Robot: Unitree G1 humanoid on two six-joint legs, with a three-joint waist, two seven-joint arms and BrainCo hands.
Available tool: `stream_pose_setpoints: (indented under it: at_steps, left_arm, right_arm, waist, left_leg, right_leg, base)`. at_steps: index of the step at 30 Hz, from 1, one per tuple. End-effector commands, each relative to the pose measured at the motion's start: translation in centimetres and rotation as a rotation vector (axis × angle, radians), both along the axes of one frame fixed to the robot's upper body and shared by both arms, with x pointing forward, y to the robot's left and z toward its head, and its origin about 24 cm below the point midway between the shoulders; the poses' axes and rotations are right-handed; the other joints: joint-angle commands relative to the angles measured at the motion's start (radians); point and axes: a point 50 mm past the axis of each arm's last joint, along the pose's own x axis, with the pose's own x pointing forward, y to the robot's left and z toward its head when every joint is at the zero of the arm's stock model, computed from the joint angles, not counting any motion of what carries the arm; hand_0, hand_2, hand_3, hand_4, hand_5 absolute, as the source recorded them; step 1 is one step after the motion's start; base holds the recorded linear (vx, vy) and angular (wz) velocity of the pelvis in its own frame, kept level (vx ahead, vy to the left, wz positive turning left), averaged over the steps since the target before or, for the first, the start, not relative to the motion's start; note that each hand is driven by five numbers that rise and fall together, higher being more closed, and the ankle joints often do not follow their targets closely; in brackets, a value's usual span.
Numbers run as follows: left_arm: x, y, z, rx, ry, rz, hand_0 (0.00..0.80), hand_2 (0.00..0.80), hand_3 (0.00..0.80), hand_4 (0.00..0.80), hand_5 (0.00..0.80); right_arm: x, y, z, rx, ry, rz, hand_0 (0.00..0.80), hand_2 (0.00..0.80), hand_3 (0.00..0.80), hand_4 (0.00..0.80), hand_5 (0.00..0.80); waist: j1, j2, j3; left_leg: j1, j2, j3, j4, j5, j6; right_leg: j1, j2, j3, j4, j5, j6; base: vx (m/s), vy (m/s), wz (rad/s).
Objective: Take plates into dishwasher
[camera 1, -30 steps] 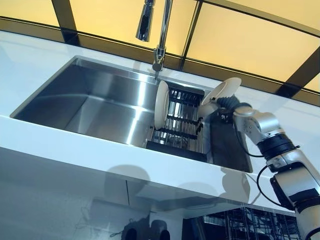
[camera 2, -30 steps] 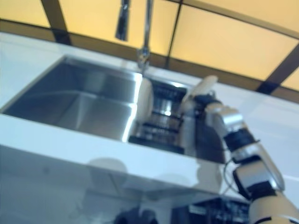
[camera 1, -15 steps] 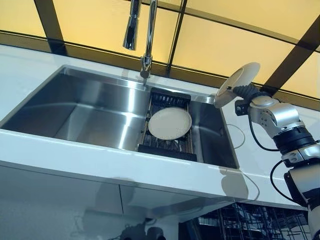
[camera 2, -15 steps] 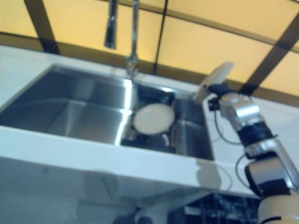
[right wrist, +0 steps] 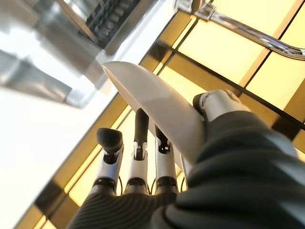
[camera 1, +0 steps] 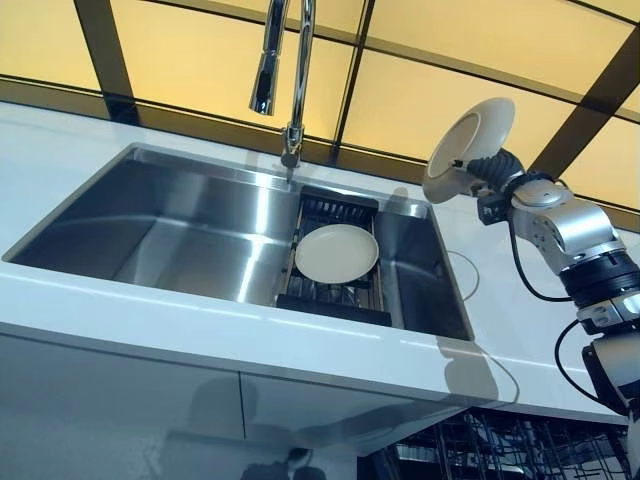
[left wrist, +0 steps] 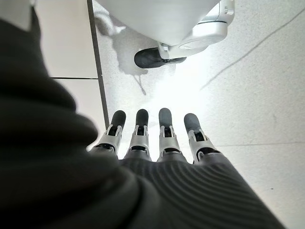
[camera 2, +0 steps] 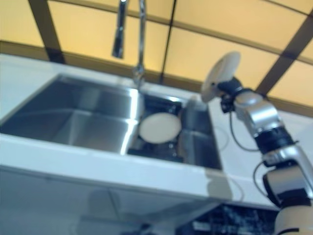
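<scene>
1. Right hand (right wrist: 143,191): fingers (right wrist: 141,138) and thumb pinch the rim of a round white plate (camera 1: 468,148), raised on edge above the white bench (camera 1: 120,300) at the sink's far right corner;
2. A second round white plate (camera 1: 336,253) lies flat on the black dish rack (camera 1: 335,300) at the right end of the stainless steel sink (camera 1: 180,220);
3. Left hand (left wrist: 157,143): fingers straight, holding nothing, over the floor.

1. The left part of the sink (camera 1: 180,215) is bare, so a hand could go down there.
2. The right part is partly filled by a black rack (camera 1: 335,270) with a plate (camera 1: 336,253) lying on top.
3. The tap (camera 1: 285,70) hangs over the back rim, just beside the rack.
4. The right hand (camera 1: 492,172) holds a second plate (camera 1: 466,148) up above the sink's right corner, well clear of the tap.
5. The white counter (camera 1: 480,310) to the right lies bare.
</scene>
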Motion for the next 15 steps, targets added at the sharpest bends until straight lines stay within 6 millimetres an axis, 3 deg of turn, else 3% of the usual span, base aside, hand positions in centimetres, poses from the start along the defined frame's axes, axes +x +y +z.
stream_pose_setpoints:
  at_steps: [1, 15]
  left_arm:
    - [-0.2, 0.5, 0.1, 0.028, 0.037, -0.064, 0.000, 0.000, 0.000, 0.000, 0.000]
    - [0.0, 0.8, 0.2, 0.037, 0.051, -0.111, 0.000, 0.000, 0.000, 0.000, 0.000]
  right_arm:
    - [-1.2, -1.8, 6.5, -0.173, -0.195, -0.016, 0.800, 0.800, 0.800, 0.800, 0.800]
    - [-4.6, -7.9, 7.0, -0.309, -0.141, -0.075, 0.800, 0.800, 0.800, 0.800, 0.800]
  waist:
    - [-0.020, 0.027, -0.059]
    - [-0.110, 0.022, -0.081]
  left_leg:
    - [0.021, -0.013, 0.058, -0.002, -0.100, 0.054]
    - [0.035, 0.000, 0.131, -0.002, -0.114, 0.053]
  right_leg:
    - [-0.026, 0.028, 0.013, 0.047, -0.031, 0.039]
    - [-0.038, 0.058, 0.104, 0.031, 0.001, 0.052]
  base:
    - [-0.017, 0.002, -0.31]
    - [-0.018, -0.005, -0.22]
